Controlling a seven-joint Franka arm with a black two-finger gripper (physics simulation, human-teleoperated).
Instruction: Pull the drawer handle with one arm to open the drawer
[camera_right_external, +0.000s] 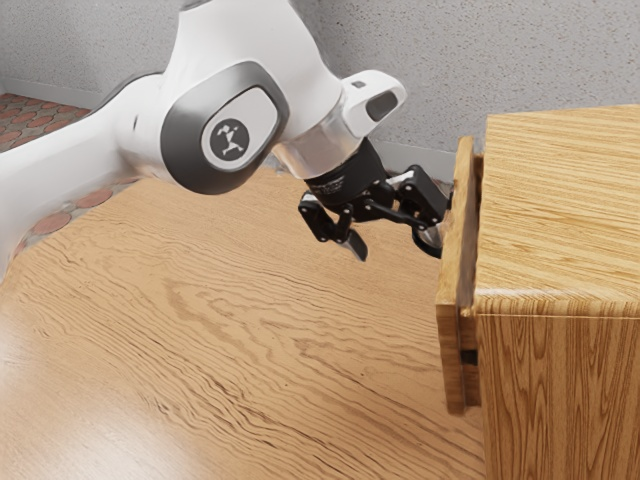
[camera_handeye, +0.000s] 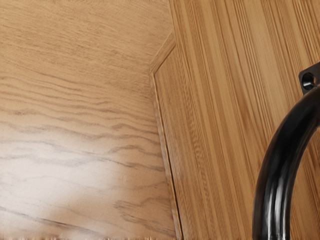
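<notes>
1. Wooden surface (camera_right_external: 200, 350): lies in the foreground of the exterior view and carries the cabinet.
2. Cabinet (camera_right_external: 560, 300): a wood-grain box at the exterior view's right, resting on the surface.
3. Arm (camera_right_external: 230, 100): white, enters from the exterior view's left and reaches toward the cabinet's front face.
4. Drawer front (camera_right_external: 458, 280): upright panel on the cabinet's near face. It stands slightly out from the cabinet body, with a narrow dark gap behind it.
5. Gripper (camera_right_external: 395, 248): black, just beside the drawer front. Its fingers (camera_right_external: 354, 243) are spread apart; one is near the panel, the other is well clear of it.
6. Drawer handle (camera_handeye: 280, 175): glossy black curved bar in the wrist view, close under the hand and fixed to the drawer front.
7. Handle mount (camera_handeye: 310, 80): small black plate with a screw hole, where the bar meets the panel.
</notes>
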